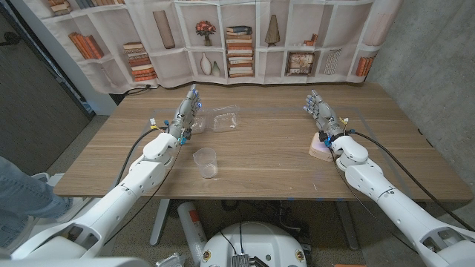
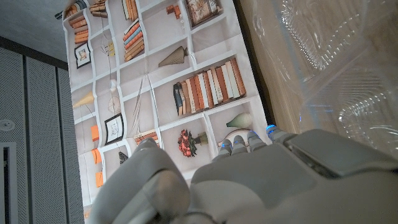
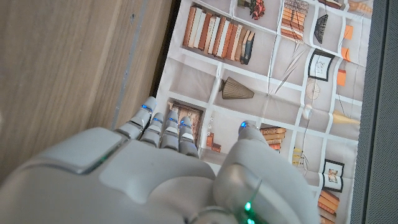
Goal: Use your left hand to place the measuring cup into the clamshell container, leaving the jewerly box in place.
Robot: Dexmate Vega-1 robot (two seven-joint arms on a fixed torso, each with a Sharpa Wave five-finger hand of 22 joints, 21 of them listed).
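A: Progress?
B: Nothing done. Left robot hand (image 1: 187, 111) empty, fingers spread, held well above the wooden worktop (image 1: 267, 159), left of center. Clear plastic measuring cup (image 1: 205, 162) stands near the front edge, untouched, apart from it.
A: Container?
B: Clear plastic clamshell container (image 1: 226, 120) lies open just right of that hand. No gap between them in view.
A: Right side?
B: Pale pink jewelry box (image 1: 320, 148) under the right robot hand (image 1: 320, 111), empty, fingers apart.

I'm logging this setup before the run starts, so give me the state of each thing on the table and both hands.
Clear plastic measuring cup: upright, empty, not held.
Clear plastic clamshell container: open, nothing inside.
Pink jewelry box: on the table, partly hidden by the right wrist.
Left hand: open, holds nothing.
Right hand: open, holds nothing.
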